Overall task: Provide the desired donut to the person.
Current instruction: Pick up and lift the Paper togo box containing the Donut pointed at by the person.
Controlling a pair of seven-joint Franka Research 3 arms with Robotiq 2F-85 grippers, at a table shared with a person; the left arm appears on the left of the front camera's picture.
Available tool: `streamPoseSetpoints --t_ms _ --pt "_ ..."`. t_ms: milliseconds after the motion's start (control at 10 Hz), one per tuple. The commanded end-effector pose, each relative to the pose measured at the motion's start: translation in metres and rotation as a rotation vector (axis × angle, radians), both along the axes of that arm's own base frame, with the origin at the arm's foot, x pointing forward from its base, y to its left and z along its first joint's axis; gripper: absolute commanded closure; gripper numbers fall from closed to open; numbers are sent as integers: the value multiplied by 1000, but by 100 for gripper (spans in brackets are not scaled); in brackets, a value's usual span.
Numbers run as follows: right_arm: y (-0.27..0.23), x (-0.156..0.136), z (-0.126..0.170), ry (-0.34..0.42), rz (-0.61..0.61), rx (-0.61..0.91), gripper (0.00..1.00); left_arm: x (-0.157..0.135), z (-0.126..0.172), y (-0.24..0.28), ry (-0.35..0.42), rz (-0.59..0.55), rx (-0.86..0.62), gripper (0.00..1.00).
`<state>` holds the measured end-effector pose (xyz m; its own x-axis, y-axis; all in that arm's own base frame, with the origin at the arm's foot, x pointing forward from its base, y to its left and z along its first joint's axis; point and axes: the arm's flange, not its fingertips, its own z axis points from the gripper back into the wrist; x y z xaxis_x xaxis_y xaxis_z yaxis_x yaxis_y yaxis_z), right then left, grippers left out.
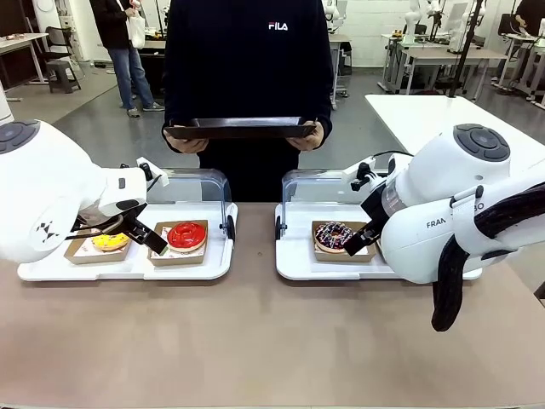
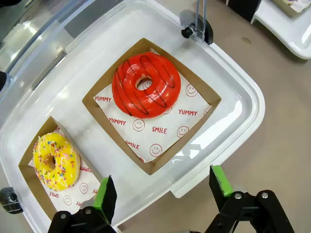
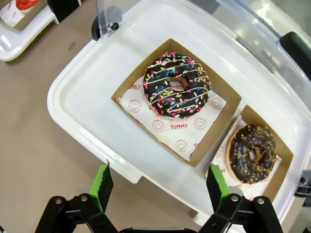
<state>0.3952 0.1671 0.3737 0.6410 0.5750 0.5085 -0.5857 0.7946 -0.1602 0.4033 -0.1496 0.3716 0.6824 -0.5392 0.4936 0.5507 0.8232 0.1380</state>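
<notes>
Poised low, jaws wide on both sides.
Reaches in from either side with left arm (image 1: pixel 51 183) and right arm (image 1: pixel 460 204) bent, wrists angled down; holds left gripper (image 2: pixel 161 177) and right gripper (image 3: pixel 159 172) pointing downward, green pads (image 2: pixel 103 194) spread fully apart (nothing between them), gripping and touching nothing.

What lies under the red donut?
The red donut sits on white smiley-printed paper inside a brown cardboard box, on a white tray. The paper directly beneath it is covered.
</notes>
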Motion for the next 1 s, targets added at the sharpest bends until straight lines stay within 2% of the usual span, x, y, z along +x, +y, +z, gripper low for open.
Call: streamPoseSetpoints --t_ms 0,700,900 --pt "0 0 0 0 0 0 0 0 0 0 0 0 0 0" --pt "0 0 0 0 0 0 0 0 0 0 0 0 0 0" --pt "-30 -13 49 -1 71 -23 0 -19 36 18 23 -58 -10 0"
